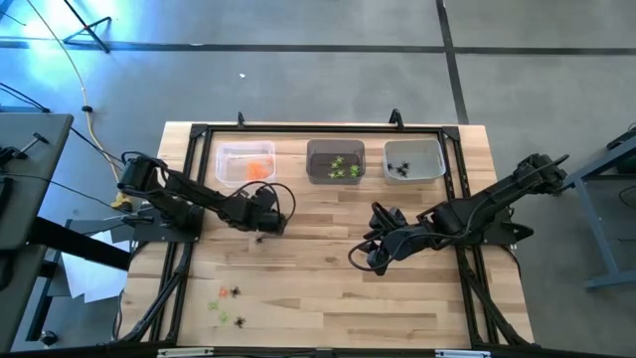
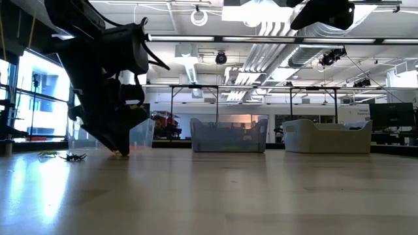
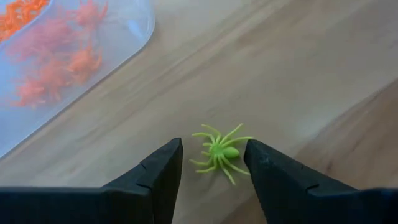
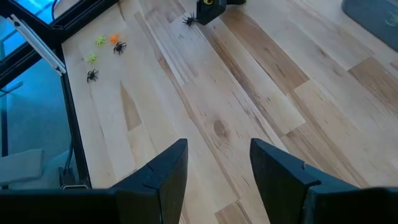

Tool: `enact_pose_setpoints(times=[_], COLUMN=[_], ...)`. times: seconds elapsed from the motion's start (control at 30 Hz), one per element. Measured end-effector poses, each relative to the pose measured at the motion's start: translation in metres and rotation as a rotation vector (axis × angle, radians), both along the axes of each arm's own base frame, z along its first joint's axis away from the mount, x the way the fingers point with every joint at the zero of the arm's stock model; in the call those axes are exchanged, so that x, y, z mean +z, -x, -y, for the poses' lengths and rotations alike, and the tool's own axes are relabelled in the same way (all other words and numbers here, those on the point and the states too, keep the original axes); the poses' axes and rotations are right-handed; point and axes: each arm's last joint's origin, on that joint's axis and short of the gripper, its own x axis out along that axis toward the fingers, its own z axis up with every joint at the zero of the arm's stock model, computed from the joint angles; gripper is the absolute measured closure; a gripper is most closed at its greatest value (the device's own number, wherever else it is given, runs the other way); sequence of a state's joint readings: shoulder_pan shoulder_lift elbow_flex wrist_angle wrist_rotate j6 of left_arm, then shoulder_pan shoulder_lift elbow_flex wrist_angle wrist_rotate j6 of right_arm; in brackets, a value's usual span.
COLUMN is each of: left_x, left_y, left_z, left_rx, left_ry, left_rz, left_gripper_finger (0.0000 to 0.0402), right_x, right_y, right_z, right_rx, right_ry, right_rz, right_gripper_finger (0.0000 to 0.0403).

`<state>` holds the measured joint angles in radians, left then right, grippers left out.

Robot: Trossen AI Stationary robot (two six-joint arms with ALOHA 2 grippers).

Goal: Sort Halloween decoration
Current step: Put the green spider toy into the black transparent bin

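Pale wooden planks make up the table [image 1: 328,288], with a black frame around it. On the wood, just in front of the orange bin [image 1: 244,164], a lime-green spider [image 3: 219,154] lies flat between the fingers of the left gripper [image 3: 212,167]; the fingers stand apart on either side of it and grip nothing. The left arm reaches in low from the table's left edge, its gripper tipped down at the surface. In the right wrist view a black spider [image 4: 188,20] lies beside that gripper. The right gripper [image 4: 217,168] hovers over bare wood near the table's middle, fingers spread and empty, its arm stretched in from the right edge.

Along the far side stand three bins: the orange bin holds orange trinkets, the middle bin [image 1: 335,162] green ones, the right bin [image 1: 414,159] black spiders. Near the table's front left corner a small cluster of loose trinkets [image 1: 227,303] lies unsorted: orange, green and black.
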<state>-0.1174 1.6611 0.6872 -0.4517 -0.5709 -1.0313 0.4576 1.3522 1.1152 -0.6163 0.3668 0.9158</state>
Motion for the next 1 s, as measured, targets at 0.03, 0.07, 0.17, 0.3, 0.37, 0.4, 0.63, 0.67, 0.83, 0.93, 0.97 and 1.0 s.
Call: enact_pose_setpoints(times=[0.03, 0.07, 0.17, 0.3, 0.37, 0.4, 0.63, 0.67, 0.83, 0.93, 0.97, 1.0], left_x=[-0.0012, -0.0018, -0.0026, -0.003, -0.0032, -0.0032, -0.0035, -0.0035, -0.0036, -0.0029, -0.0025, -0.002], left_y=[-0.0007, -0.0015, -0.003, -0.0036, -0.0036, -0.0036, -0.0048, -0.0049, -0.0058, -0.0063, -0.006, -0.0066], left_z=[-0.0007, -0.0013, -0.0026, -0.0025, -0.0023, -0.0022, -0.0014, -0.0014, -0.0014, -0.0014, -0.001, -0.0003], left_rx=[0.003, 0.007, 0.012, 0.011, 0.01, 0.009, 0.01, 0.009, -0.012, -0.012, -0.014, -0.016], left_ry=[0.001, 0.001, 0.005, 0.014, 0.02, 0.023, 0.042, 0.042, 0.035, 0.032, 0.033, 0.032], left_rz=[0.002, 0.007, 0.019, 0.024, 0.023, 0.024, 0.035, 0.036, 0.038, 0.049, 0.052, 0.054], left_gripper_finger=[0.0225, 0.0225, 0.0228, 0.0255, 0.0278, 0.0291, 0.0382, 0.0391, 0.0397, 0.04, 0.04, 0.04], right_x=[-0.0001, -0.0001, -0.0001, 0.0, -0.0001, -0.0001, -0.0001, -0.0001, -0.0001, -0.0001, 0.0, 0.0], right_y=[0.0, 0.0, 0.0, 0.0001, 0.0, 0.0, 0.0, 0.0, 0.0, 0.0, 0.0, 0.0001], right_z=[-0.0001, -0.0001, 0.0, -0.0001, -0.0001, 0.0, -0.0001, 0.0, 0.0, 0.0, 0.0, -0.0001], right_rx=[0.0, 0.0, 0.0, 0.0, 0.0, 0.0, 0.0, 0.0, 0.0, 0.0, 0.0, 0.0], right_ry=[0.0, 0.0, 0.0, 0.0, 0.0, 0.0, 0.0, 0.0, 0.0, 0.0, 0.0, 0.0], right_rz=[-0.001, 0.0, 0.0, 0.0, -0.001, 0.0, -0.001, -0.001, -0.001, -0.001, 0.0, 0.0], right_gripper_finger=[0.0231, 0.0231, 0.0231, 0.0231, 0.0231, 0.0231, 0.0231, 0.0231, 0.0231, 0.0231, 0.0231, 0.0231])
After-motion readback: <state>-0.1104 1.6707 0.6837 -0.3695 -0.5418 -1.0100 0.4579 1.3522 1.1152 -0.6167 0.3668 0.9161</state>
